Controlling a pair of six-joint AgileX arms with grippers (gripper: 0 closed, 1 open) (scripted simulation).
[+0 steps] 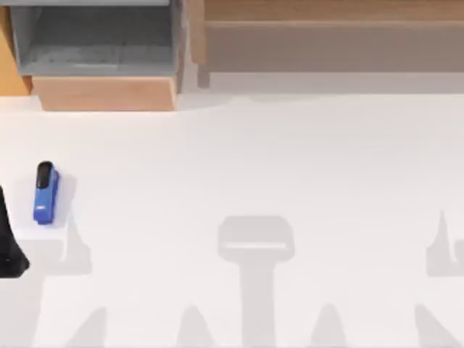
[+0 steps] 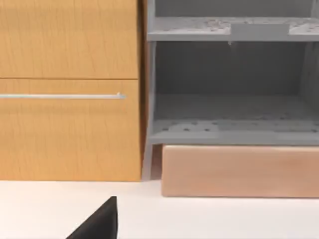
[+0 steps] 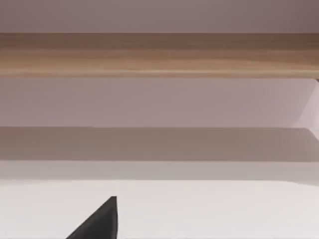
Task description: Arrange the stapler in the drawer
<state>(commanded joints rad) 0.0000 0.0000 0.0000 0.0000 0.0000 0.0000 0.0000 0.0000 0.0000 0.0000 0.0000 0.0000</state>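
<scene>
The stapler (image 1: 46,193) is small and bright blue, with a black round end. It lies flat on the white desk (image 1: 275,159), near the left edge in the top view. Its black end points toward the far side of the desk, where the drawer is. Nothing touches the stapler.

The left tool (image 1: 9,246) is a dark shape at the left edge of the desk. The stapler lies just beside it, a little farther toward the drawer and a little to the right. The two are apart. I cannot tell if the left tool is open or closed, and it does not have hold of the stapler. In the left wrist view a black tip of this tool (image 2: 99,221) shows above the white desk.

The drawer (image 1: 101,65) is well apart from the stapler, at the far left of the desk. It is shut. It has an orange-brown front with a thin silver handle. Beside it is open grey shelving above a light tan wood base.

A long brown wooden panel (image 1: 326,22) runs along the far right side of the desk.

In the right wrist view a black tip of the right tool (image 3: 99,221) shows above the desk, facing the wooden panel. I cannot tell if it is open or closed.
</scene>
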